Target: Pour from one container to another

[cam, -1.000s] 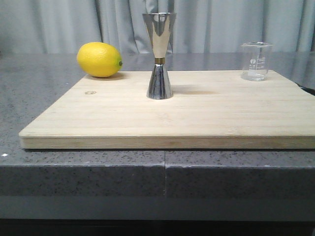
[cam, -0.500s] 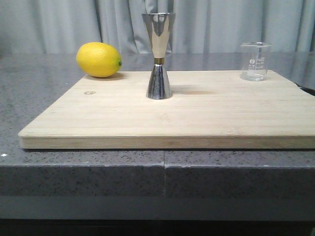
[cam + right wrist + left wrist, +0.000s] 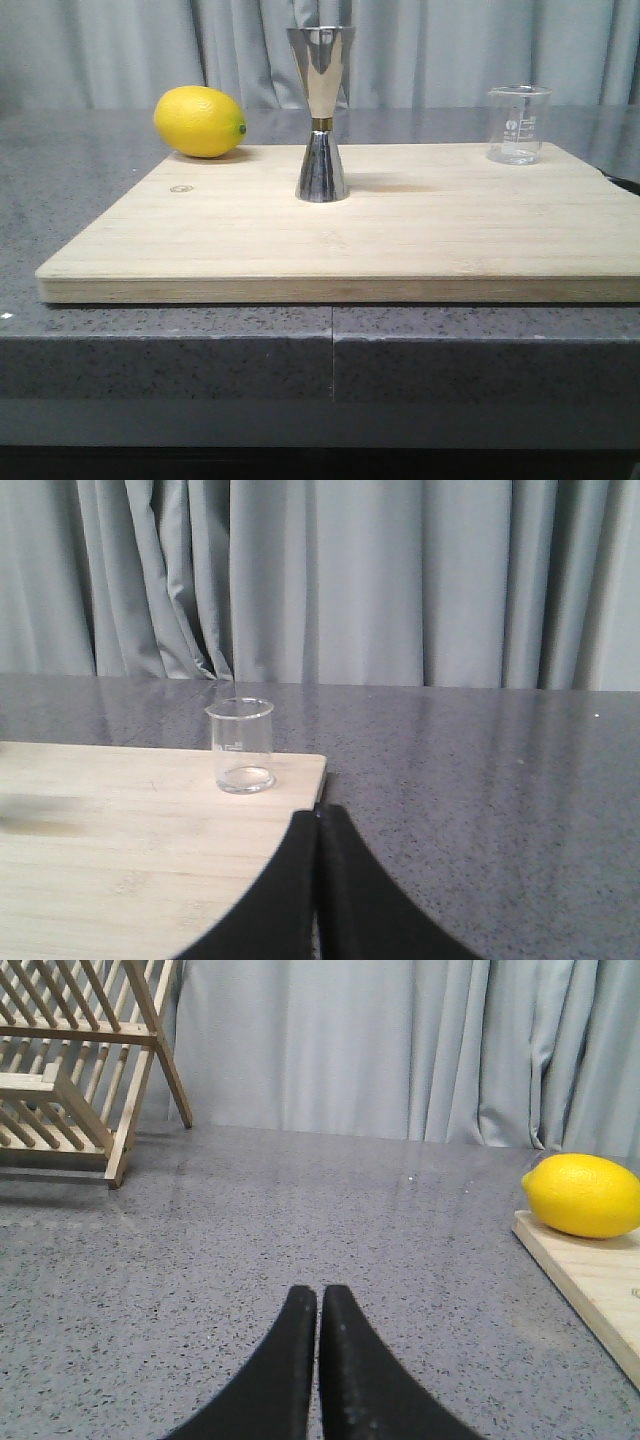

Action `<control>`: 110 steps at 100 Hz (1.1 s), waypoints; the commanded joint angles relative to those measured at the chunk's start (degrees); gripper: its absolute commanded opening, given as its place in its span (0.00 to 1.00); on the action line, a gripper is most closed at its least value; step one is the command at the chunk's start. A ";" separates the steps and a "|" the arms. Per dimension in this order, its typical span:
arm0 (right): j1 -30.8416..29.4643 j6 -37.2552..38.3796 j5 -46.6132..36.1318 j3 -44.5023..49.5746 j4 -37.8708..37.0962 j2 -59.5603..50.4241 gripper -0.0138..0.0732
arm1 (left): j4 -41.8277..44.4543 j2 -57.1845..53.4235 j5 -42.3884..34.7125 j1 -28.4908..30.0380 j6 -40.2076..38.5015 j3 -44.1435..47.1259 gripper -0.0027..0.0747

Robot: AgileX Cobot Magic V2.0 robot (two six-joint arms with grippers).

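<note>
Beaker [image 3: 519,124] faces front; only the left wrist view shows a rack [image 3: 70,1060].

Left gripper [image 3: 318,1305] fingers pressed together above grey speckled countertop [image 3: 300,1230]. Lemon [image 3: 582,1195] sat on wooden cutting board [image 3: 590,1280] corner. Wooden dish rack [image 3: 75,1060] stood near curtain [image 3: 400,1045].

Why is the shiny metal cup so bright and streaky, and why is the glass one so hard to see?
In the front view, the steel jigger mirrors the pale curtains, hence bright streaks, and casts a soft shadow on the board. In the right wrist view, the clear beaker blends into the grey counter.
</note>
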 commanded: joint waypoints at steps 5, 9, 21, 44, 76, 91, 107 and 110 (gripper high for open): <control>-2.18 3.57 -2.95 1.53 -3.93 0.63 0.08 | -0.72 -1.34 -3.84 -0.34 0.07 1.20 0.01; -2.16 3.57 -2.95 1.53 -4.08 0.52 0.08 | -0.72 -1.34 -3.84 -0.34 0.07 1.20 0.01; -2.16 3.57 -0.37 1.53 -4.08 -0.98 0.08 | -0.72 -1.34 -3.84 -0.34 0.07 1.20 0.01; -2.20 3.57 3.29 1.53 -5.39 -6.65 0.08 | -0.72 -1.34 -3.84 -0.34 0.07 1.20 0.01; -4.73 6.74 9.65 1.53 -7.77 -11.33 0.08 | -0.72 -1.34 -3.84 -0.34 0.07 1.20 0.01; -7.78 8.05 10.48 1.53 -9.03 -11.86 0.08 | -0.72 -1.34 -3.84 -0.34 0.07 1.20 0.01; -9.63 8.51 11.72 1.53 -9.03 -11.86 0.08 | -0.72 -1.34 -3.84 -0.34 0.07 1.20 0.01; -9.63 8.51 11.72 1.53 -9.03 -11.86 0.08 | -0.72 -1.34 -3.84 -0.34 0.07 1.20 0.01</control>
